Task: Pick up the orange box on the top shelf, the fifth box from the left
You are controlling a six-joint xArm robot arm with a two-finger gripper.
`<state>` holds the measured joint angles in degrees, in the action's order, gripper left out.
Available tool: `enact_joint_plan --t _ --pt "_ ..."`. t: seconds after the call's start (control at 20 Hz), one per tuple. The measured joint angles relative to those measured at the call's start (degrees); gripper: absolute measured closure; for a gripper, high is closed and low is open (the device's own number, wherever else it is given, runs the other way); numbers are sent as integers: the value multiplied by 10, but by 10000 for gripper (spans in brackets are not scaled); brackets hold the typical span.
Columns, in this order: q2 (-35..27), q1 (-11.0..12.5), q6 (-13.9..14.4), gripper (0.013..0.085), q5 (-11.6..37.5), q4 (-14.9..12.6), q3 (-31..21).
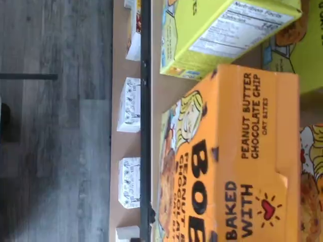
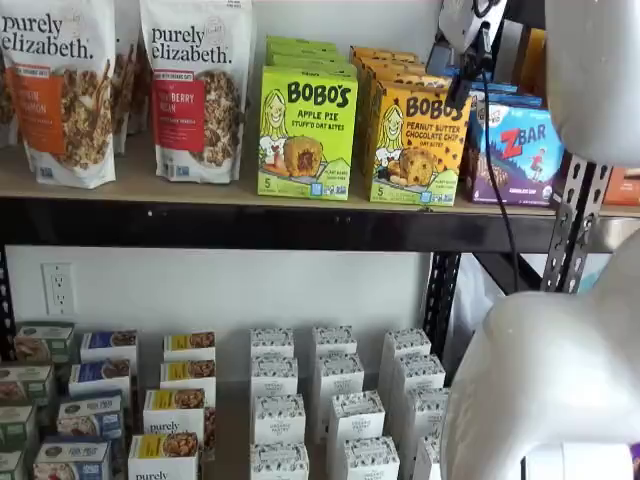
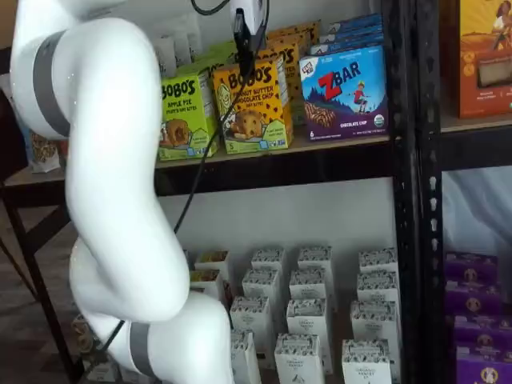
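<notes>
**Even indoor light, soft wrist picture**

Both shelf views are bright and fairly sharp. Shadow lies under the top shelf [image 2: 250, 225]. The wrist view is turned sideways and blurred; the orange box [image 1: 237, 161] print reads soft.

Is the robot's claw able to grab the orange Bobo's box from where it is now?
Probably yes. The claw hangs just above the orange box, which stands at the front edge of the top shelf with nothing covering its top.
</notes>
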<state>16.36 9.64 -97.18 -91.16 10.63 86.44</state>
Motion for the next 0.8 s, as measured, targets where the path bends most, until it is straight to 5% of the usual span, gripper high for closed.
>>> enact_joint_plan --t 0.8 --pt "-47 -24 11 130 -37 -57 34"
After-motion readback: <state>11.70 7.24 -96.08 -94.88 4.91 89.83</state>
